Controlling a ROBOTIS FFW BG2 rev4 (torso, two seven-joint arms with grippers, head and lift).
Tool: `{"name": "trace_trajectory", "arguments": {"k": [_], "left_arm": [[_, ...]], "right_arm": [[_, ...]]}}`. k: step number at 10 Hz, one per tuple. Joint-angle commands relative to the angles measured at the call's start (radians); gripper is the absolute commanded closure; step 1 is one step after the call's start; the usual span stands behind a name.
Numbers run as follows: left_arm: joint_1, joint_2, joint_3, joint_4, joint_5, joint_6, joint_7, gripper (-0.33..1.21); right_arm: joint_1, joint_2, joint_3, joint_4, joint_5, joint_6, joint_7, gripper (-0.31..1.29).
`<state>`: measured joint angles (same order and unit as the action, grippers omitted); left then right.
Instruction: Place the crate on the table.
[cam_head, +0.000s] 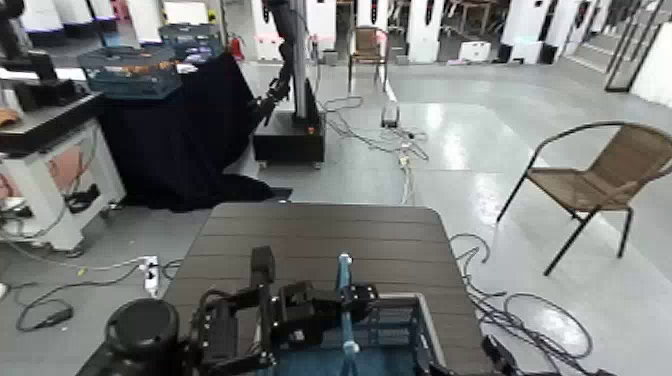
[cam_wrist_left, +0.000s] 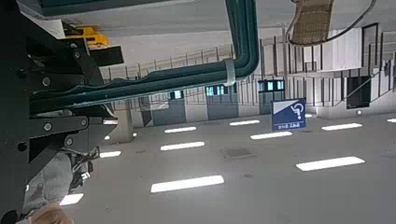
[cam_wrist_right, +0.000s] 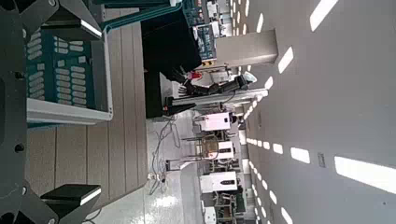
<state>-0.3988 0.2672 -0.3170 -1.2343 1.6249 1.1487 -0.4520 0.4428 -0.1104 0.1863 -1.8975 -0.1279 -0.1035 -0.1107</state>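
The crate (cam_head: 385, 335) sits at the near edge of the brown desk (cam_head: 310, 245), close to the robot, so it looks like the arms are carrying it there to put it down. The left claw (cam_head: 335, 300) is at the crate's thin blue handle (cam_head: 344, 290), touching it, I think, but I cannot tell if it is shut on it. The right claw (cam_wrist_right: 56, 112) is beside the crate's slotted wall, and I cannot tell how wide it is
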Motion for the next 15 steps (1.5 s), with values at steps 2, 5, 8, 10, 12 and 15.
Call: {"name": "trace_trajectory", "arguments": {"k": [2,5,8,10,12,15], "left_arm": [[-0.117,-0.005,-0.065,0.119,-0.103,-0.060,-0.131,1.20],[-0.198,-0.023,-0.114,0.242,-0.177,-0.099,-0.244,1.20],[-0.258,-0.042,-0.142,0.369,-0.237,-0.138,-0.326,1.20],[-0.288,-0.048,-0.145,0.418,-0.269,-0.155,-0.367,1.20],[-0.304,-0.051,-0.149,0.446,-0.283,-0.167,-0.392,1.20],[-0.324,-0.055,-0.159,0.487,-0.307,-0.178,-0.438,1.20]], "right_arm": [[-0.004,-0.003,0.005,0.003,-0.006,-0.005,0.000,0.15],[-0.007,-0.003,0.009,0.005,-0.006,-0.005,0.000,0.15],[-0.013,-0.006,0.015,0.006,-0.010,-0.005,0.000,0.15],[-0.018,-0.009,0.019,0.009,-0.013,-0.005,0.000,0.15],[-0.021,-0.009,0.021,0.011,-0.015,-0.005,0.002,0.15],[-0.024,-0.011,0.025,0.012,-0.021,-0.005,0.002,0.15]]}}
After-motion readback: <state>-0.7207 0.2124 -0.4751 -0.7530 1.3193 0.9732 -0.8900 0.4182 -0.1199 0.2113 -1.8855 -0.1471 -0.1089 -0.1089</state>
